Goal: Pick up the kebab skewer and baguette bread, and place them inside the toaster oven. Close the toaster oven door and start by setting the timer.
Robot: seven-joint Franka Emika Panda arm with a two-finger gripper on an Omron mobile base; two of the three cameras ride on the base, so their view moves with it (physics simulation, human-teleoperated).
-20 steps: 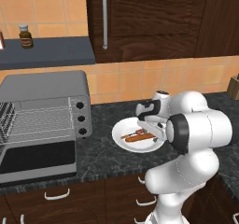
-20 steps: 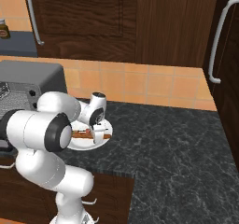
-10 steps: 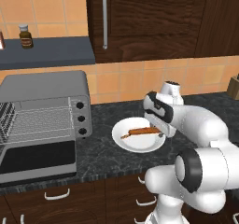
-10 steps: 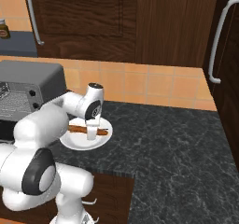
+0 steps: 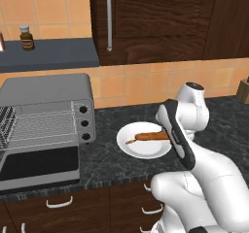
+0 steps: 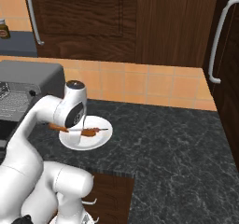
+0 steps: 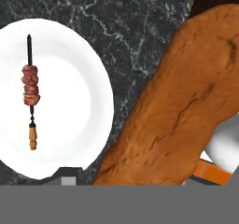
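The oven (image 5: 46, 125) stands open at the plate's (image 5: 141, 152) nine o'clock, dark counter (image 5: 109, 164) bare between; the loaf (image 7: 179, 111) crowds the hand camera.

Oven: large grey metal toaster oven (image 5: 46, 98) at the left on the dark speckled stone counter (image 5: 121, 166); three black knobs (image 5: 85, 123) down its right side; wire racks showing inside
Door: wide dark glass toaster oven door (image 5: 39, 168) folded down flat in front of the box
Plate: round white plate (image 5: 141, 147) right of the oven, apart from it
Loaf: long orange-brown baguette bread (image 5: 151, 136) over the plate, its right end hidden behind the white arm (image 5: 194, 130); resting or lifted, hard to say
Shelf: small brown jar (image 5: 27, 37) on the grey-blue wall shelf (image 5: 48, 57)
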